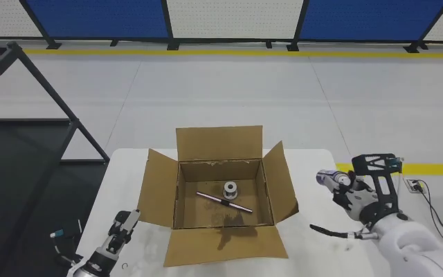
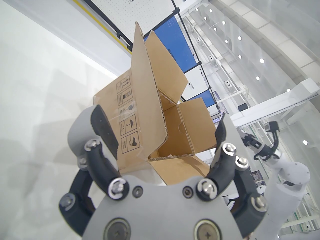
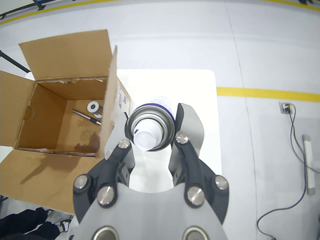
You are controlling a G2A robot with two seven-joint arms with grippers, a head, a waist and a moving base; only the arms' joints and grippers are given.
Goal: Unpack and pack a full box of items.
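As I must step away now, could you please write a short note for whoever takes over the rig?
Left gripper open and empty, beside the left flap of the box.
Right gripper shut on the spray can, over the table right of the box.
Box open, flaps out; a metal rod and a spool lie inside.
Done: metal rod and spool are in the box. Left: spray can not yet in.

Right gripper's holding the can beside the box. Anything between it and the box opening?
Yes. The side flap of the box stands raised between the can and the opening, so it likely must go over. Inside, a rod and a metal ring lie on the floor.
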